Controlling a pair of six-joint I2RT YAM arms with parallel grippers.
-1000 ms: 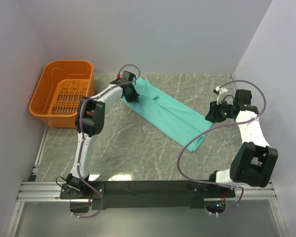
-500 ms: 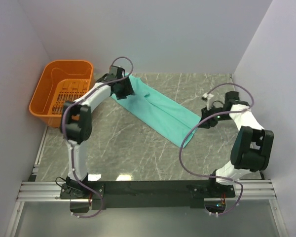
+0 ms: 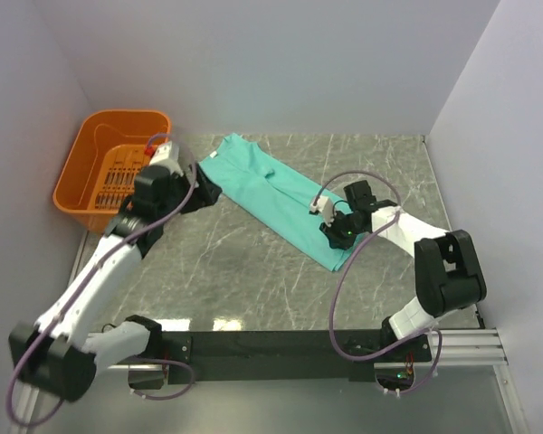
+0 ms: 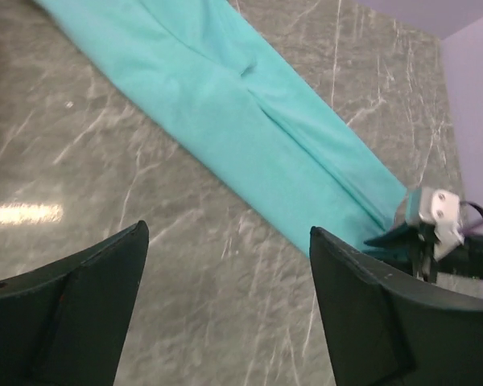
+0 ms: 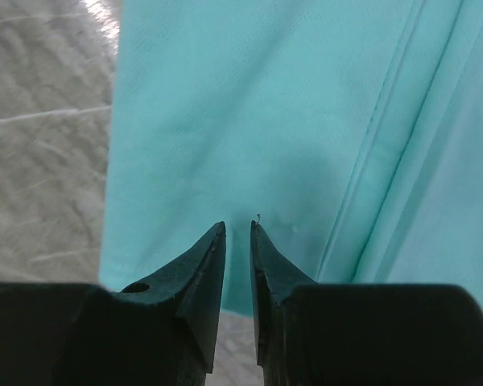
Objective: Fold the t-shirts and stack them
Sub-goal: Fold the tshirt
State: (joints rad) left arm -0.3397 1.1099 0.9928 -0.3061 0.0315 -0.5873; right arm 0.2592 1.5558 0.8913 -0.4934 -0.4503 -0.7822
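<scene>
here, left fingers (image 4: 80, 305) spread wide, holding nothing, right fingers (image 5: 201, 273) nearly closed, slim gap, over the teal t-shirt (image 5: 225, 121)

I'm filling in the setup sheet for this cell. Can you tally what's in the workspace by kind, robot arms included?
T-shirts: 1, the teal t-shirt
Baskets: 1, the orange basket
Robot arms: 2, the left arm and the right arm
Total: 4
</scene>
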